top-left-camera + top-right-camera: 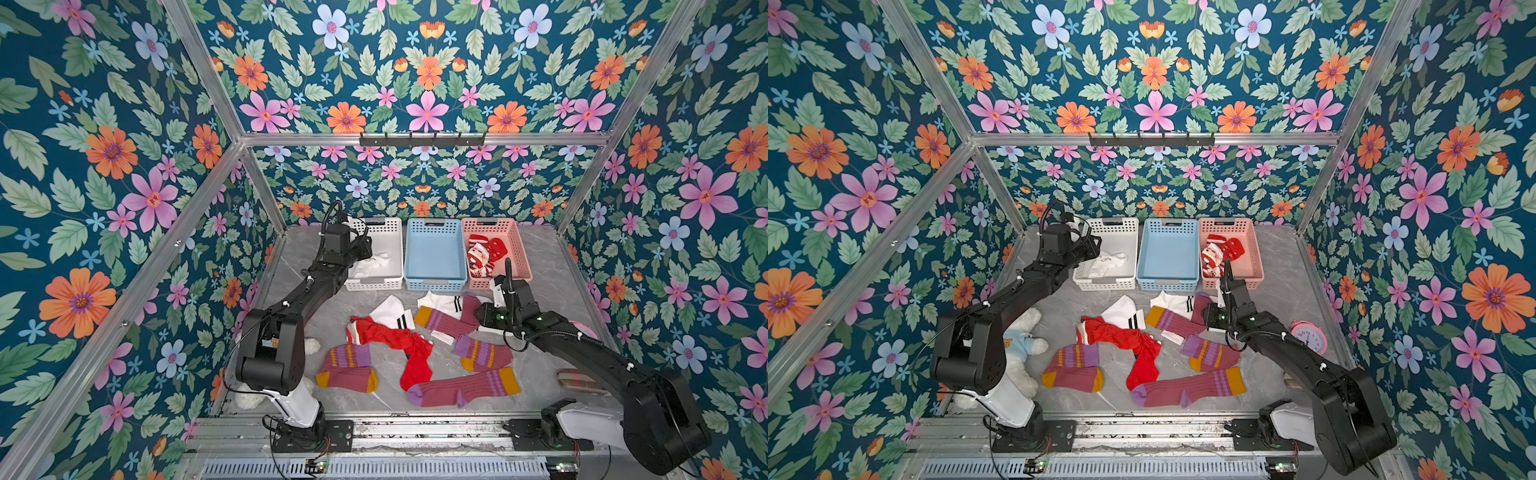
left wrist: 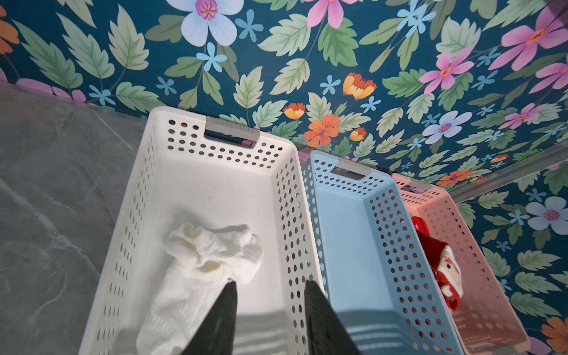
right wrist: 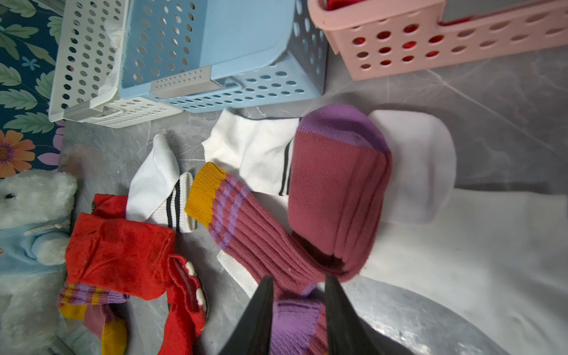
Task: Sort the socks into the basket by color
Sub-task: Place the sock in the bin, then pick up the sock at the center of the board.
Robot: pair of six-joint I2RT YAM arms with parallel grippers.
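Observation:
My left gripper hangs open over the white basket, its fingers apart with nothing between them. A white sock lies crumpled on that basket's floor, beside one finger. The pink basket holds red Santa socks; the blue basket has nothing in it. My right gripper is open, low over a folded maroon sock, with a purple cuff showing between its fingers. More maroon socks, a red sock and white striped socks lie on the table.
A white teddy bear in a blue shirt lies by the left arm's base. A pink alarm clock stands behind the right arm. A beige plaid item lies under that arm. Floral walls close three sides.

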